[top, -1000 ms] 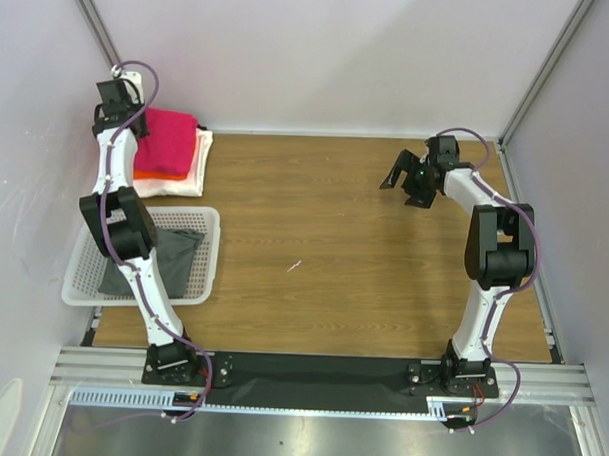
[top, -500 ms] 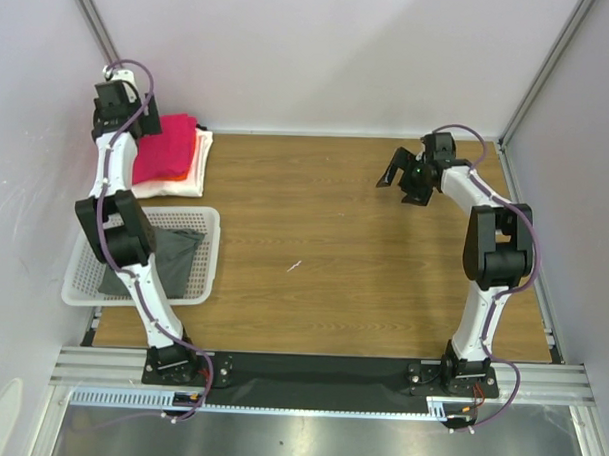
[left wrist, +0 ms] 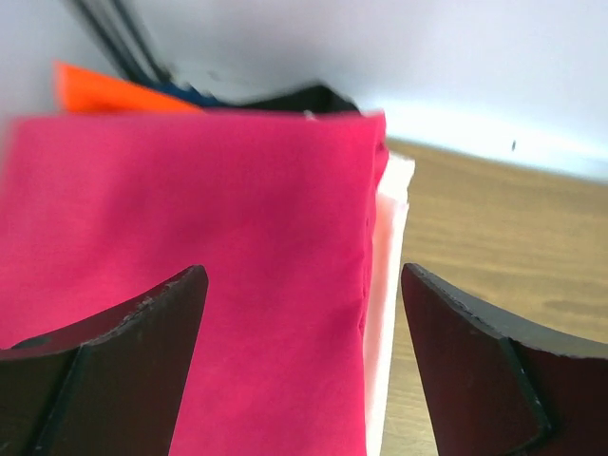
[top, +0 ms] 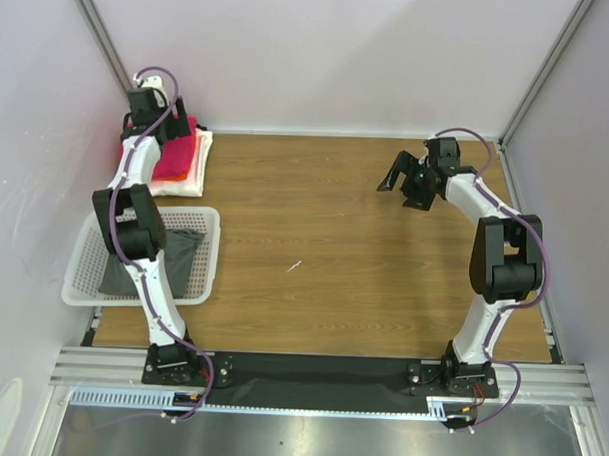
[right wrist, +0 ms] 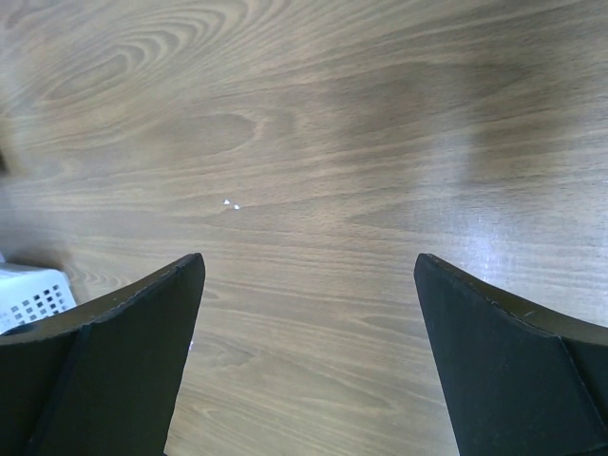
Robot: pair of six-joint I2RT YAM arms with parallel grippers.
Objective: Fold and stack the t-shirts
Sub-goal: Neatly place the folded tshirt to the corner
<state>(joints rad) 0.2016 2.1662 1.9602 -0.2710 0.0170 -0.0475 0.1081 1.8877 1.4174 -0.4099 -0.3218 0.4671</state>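
Looking at the upper left corner of the top view, the folded magenta-pink cloth t-shirt (top: 175, 158) sits on top of the stack. The bright orange folded tee (left wrist: 104, 90) peeks out from under it, and the white folded tee (top: 186, 187) is at the bottom, all on the brown wood-grain desk (top: 334, 239). The left fingers (left wrist: 114, 351) are spread wide right above the pink one, gripping nothing. The right fingers (right wrist: 104, 361) are wide apart too, hovering over bare wood in the upper right, well apart from the stack. Just below the stack there's a white plastic lattice basket (top: 83, 270) with a dark grey cloth (top: 178, 256) lying in it.
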